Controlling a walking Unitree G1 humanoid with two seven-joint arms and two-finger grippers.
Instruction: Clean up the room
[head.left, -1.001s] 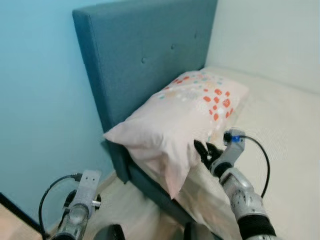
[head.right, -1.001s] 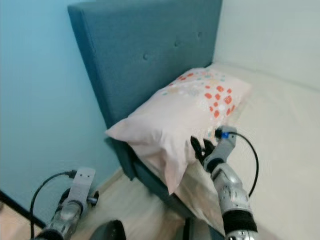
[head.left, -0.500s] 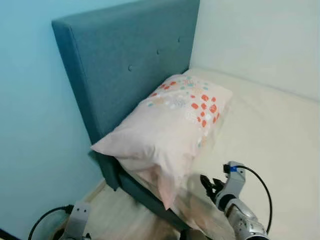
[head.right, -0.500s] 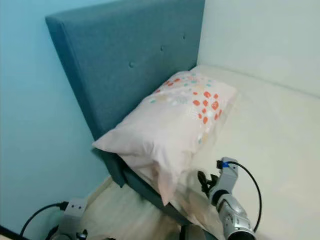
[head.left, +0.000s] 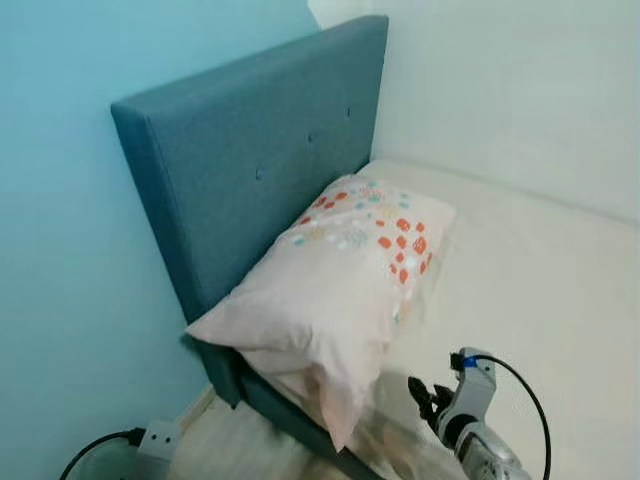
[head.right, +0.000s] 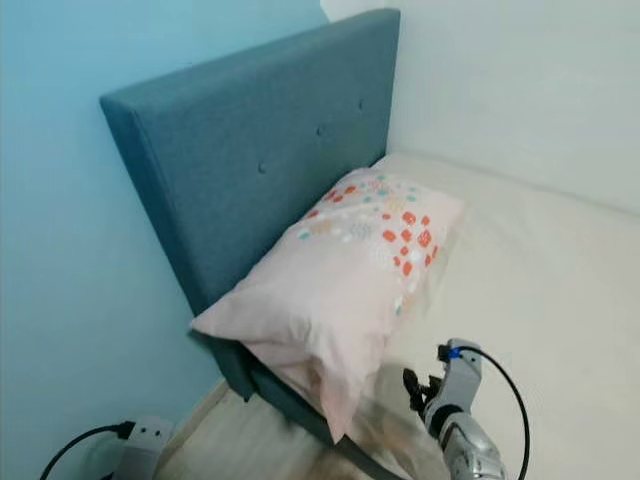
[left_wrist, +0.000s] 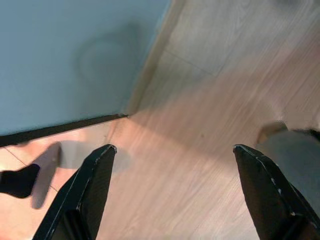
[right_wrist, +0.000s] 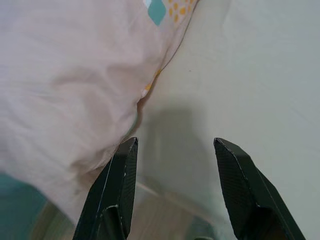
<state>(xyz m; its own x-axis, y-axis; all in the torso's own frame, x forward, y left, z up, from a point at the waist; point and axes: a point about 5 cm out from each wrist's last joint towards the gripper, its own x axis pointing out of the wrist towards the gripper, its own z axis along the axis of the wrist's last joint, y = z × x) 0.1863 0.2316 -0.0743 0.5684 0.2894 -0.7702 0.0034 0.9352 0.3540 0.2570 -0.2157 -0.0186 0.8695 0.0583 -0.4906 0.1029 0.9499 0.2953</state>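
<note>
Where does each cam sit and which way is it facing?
Eye views: head, looking down at pillow, headboard, bed; right gripper low.
Left wrist: along open left gripper at floor, wall.
Right wrist: along open right gripper at pillow edge, bed.
Shared: pillow and bed in eye and right wrist views.

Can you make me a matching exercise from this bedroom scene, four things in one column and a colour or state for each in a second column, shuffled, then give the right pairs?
Things:
1. headboard
2. pillow
3. right gripper
4. left gripper

Colour or state:
A. pale pink with orange and teal spots
B. open over the wooden floor
C. dark teal with buttons
D. open above the mattress edge, next to the pillow's corner

Pairs: 1-C, 2-A, 3-D, 4-B
</note>
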